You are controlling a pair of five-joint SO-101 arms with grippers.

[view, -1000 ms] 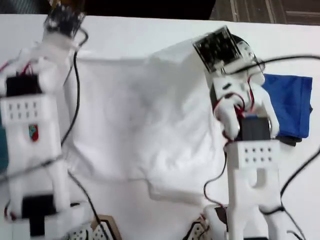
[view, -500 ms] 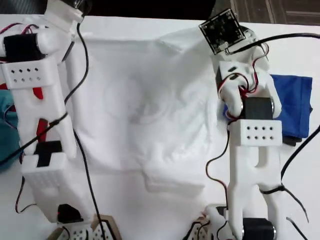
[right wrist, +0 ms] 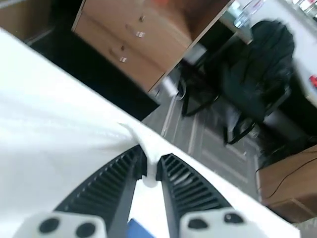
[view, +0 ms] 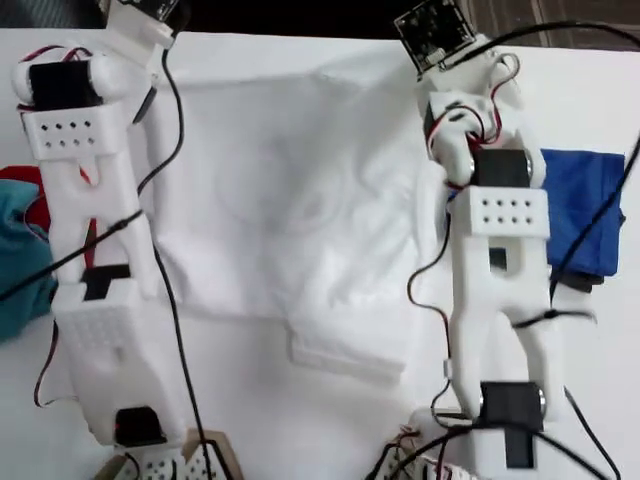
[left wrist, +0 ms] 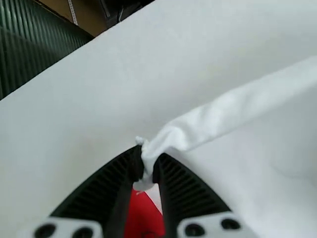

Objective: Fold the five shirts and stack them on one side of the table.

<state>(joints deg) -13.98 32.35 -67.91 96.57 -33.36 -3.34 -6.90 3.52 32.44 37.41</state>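
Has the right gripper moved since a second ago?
Yes. The right gripper, pinching the white shirt, has travelled toward the table's far edge, away from the blue shirt, which stayed put.

White shirt (view: 300, 200) spread on table (view: 240, 400), far corners raised. Blue shirt (view: 585, 215) right; teal shirt (view: 20, 275), red shirt (view: 15, 185) bunched left.

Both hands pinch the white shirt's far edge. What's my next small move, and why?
Probably carry both hands back toward the near hem, folding it in half: left hand and right hand each pinch the far edge of the white shirt, spread out between them.
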